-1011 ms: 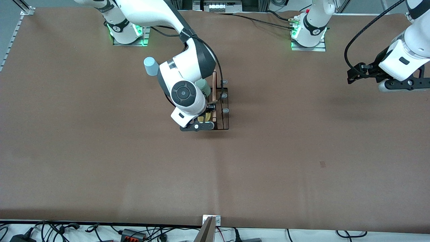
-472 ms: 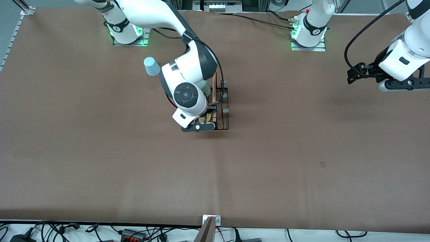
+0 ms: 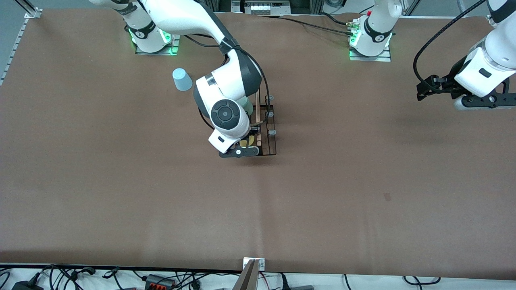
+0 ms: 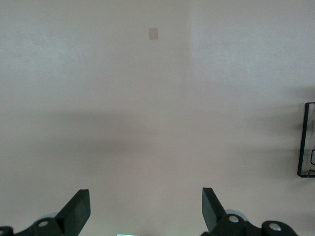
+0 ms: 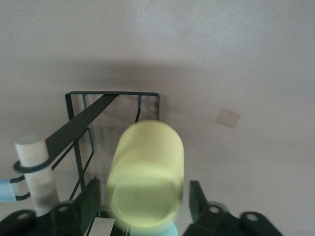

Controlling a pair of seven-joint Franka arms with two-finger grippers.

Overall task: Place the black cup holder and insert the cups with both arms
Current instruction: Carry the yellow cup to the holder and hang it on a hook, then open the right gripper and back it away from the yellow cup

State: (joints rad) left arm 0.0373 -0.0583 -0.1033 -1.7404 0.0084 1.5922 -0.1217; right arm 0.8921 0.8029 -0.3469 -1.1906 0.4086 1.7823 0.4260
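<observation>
The black cup holder stands mid-table, its wooden bar on top. My right gripper hangs over the end of it nearer the front camera. In the right wrist view the right gripper is open, and the yellow cup sits blurred between the spread fingers above the wire rack. A grey-green cup shows on the holder, half hidden by the right wrist. The light blue cup stands upside down on the table toward the right arm's base. My left gripper waits open and empty over the left arm's end.
Pale-tipped pegs line the holder's side toward the left arm. A small paler patch marks the brown table cover. One corner of the holder shows in the left wrist view. Cables lie along the edge nearest the front camera.
The right gripper's fingers have opened away from the yellow cup. The right wrist has drifted slightly toward the left arm's end. The left arm has not moved.
</observation>
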